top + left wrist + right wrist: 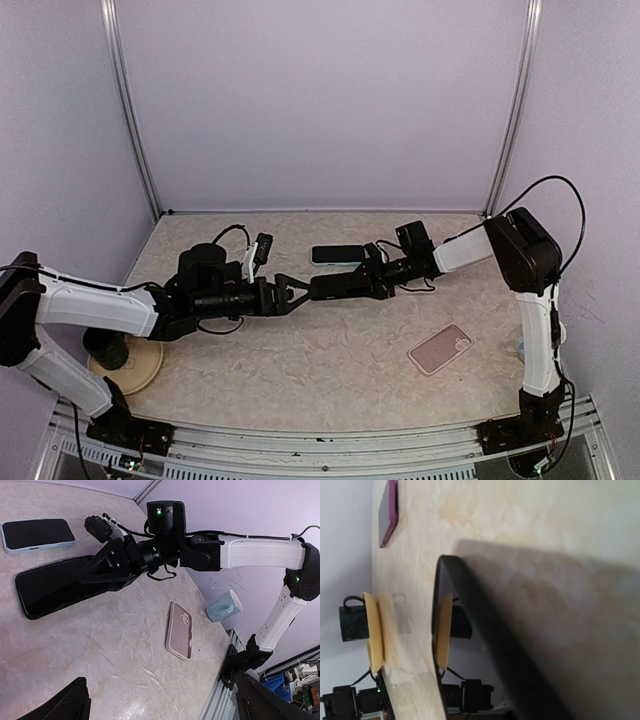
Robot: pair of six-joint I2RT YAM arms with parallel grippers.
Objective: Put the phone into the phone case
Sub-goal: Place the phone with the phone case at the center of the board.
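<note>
Black phone [50, 592] lies flat, apart from pink case [179, 630].

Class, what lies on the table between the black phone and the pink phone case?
Nothing: bare table between black phone and pink phone case, clearest in the left wrist view.

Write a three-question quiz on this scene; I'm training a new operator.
1. True or false: the pink phone case lies on the table, apart from the black phone.
2. What lies nearest the right gripper? A black phone; B pink phone case; C mug.
3. Fill in: the left gripper's jaws stand ___.
Key: 1 true; 2 A; 3 open.
</note>
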